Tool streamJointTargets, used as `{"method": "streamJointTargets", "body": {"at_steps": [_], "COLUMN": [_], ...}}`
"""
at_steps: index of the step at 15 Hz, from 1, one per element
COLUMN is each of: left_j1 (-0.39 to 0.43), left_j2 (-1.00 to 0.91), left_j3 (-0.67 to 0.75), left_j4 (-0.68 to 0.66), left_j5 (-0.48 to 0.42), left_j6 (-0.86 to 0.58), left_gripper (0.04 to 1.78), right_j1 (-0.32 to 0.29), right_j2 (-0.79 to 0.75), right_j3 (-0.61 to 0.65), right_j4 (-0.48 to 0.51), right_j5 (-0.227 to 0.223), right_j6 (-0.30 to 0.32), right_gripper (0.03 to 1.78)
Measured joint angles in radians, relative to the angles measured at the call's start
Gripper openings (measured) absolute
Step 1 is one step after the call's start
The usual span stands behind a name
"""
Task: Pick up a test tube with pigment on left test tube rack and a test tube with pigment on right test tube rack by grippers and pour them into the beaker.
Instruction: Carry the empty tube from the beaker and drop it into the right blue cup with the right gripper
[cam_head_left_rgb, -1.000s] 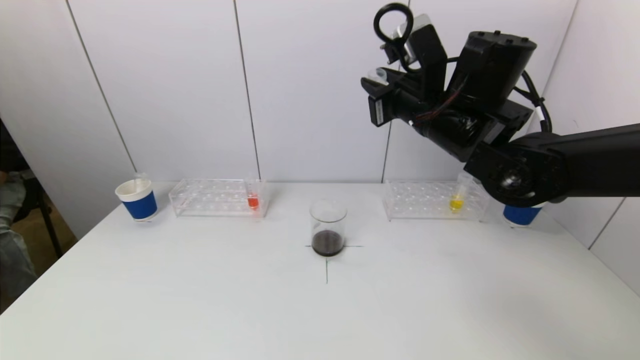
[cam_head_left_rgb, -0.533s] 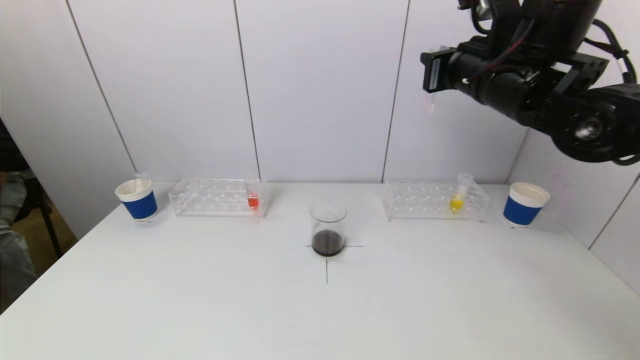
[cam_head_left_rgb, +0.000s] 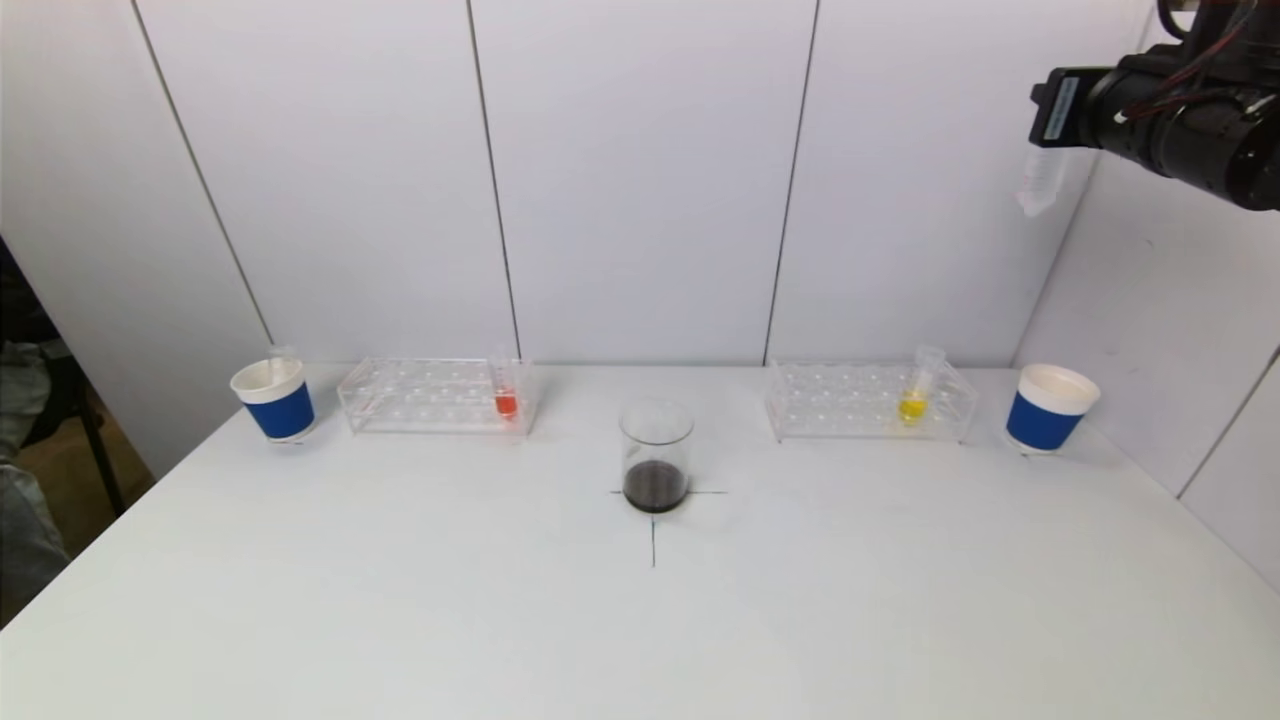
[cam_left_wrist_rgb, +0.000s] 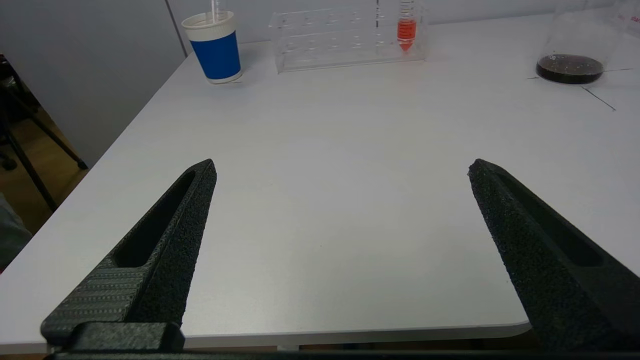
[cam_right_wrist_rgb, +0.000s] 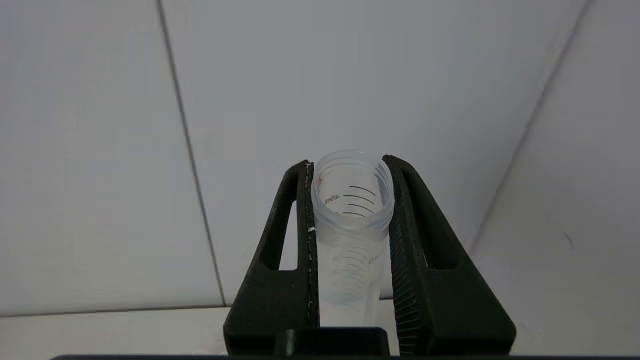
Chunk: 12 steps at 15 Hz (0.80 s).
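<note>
One empty test tube (cam_right_wrist_rgb: 352, 220) is clamped in the right end effector (cam_right_wrist_rgb: 350, 200), which has swung farther right, high above the right blue cup (cam_head_left_rgb: 1050, 408). The left end effector (cam_left_wrist_rgb: 340, 170) gapes wide above the surface (cam_head_left_rgb: 640, 620), while the beaker (cam_head_left_rgb: 656, 455) holds dark liquid.

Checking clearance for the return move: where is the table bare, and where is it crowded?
Bare: the whole near half of the table, in front of the beaker; also the gaps between the beaker and each rack. Crowded: the back row, left cup, left rack, right rack, right cup.
</note>
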Motion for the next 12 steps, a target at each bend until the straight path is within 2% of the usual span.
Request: {"method": "streamJointTargets", "body": {"at_steps": [3, 5, 12], "left_j1": [0.0, 0.0, 0.0], "left_j2": [0.0, 0.0, 0.0], "left_j3": [0.0, 0.0, 0.0], "left_j4": [0.0, 0.0, 0.0], "left_j5": [0.0, 0.0, 0.0], "left_j6": [0.0, 0.0, 0.0], "left_gripper": [1.76, 1.76, 1.76], "right_j1": [-0.103, -0.155, -0.262], "right_j2": [0.014, 0.037, 0.144], "right_j3": [0.003, 0.01, 0.028], "right_j4": [0.0, -0.011, -0.029], "right_j5": [0.045, 0.056, 0.06], "right_j6": [0.04, 0.048, 0.092], "right_gripper": [0.47, 0.47, 0.47]}}
